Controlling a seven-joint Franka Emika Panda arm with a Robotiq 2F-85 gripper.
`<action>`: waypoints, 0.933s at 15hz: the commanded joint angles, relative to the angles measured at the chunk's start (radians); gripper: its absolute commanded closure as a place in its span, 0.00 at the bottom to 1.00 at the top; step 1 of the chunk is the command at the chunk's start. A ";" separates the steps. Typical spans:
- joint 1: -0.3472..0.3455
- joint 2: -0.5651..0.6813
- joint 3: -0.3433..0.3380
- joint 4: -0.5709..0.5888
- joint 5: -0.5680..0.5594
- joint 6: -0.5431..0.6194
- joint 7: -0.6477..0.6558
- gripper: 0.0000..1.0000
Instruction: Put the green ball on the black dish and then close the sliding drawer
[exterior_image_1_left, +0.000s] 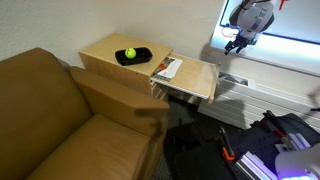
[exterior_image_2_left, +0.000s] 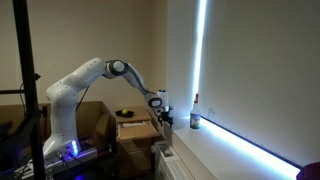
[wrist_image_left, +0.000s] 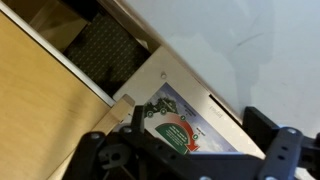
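Arm (exterior_image_2_left: 100, 72) reached outward, elbow raised.
The gripper (exterior_image_2_left: 163, 119) pointed downward, its jaws spread wide with nothing held between them.

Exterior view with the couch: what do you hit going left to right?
Brown couch → black dish with the green ball on it → pulled-out drawer → claw up by the bright window. The cabinet overlaps the couch, so it is left out.

Brown sofa (exterior_image_1_left: 50, 115), leaflet (wrist_image_left: 178, 128) printed in red and green, small bottle (exterior_image_2_left: 195, 120) near bright vertical light strip (exterior_image_2_left: 200, 45)
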 joint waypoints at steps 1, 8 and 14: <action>0.031 0.041 -0.024 0.022 -0.053 0.058 0.053 0.00; -0.015 -0.001 0.015 0.003 -0.023 0.002 0.014 0.00; -0.052 -0.173 0.035 -0.185 0.061 0.170 -0.027 0.00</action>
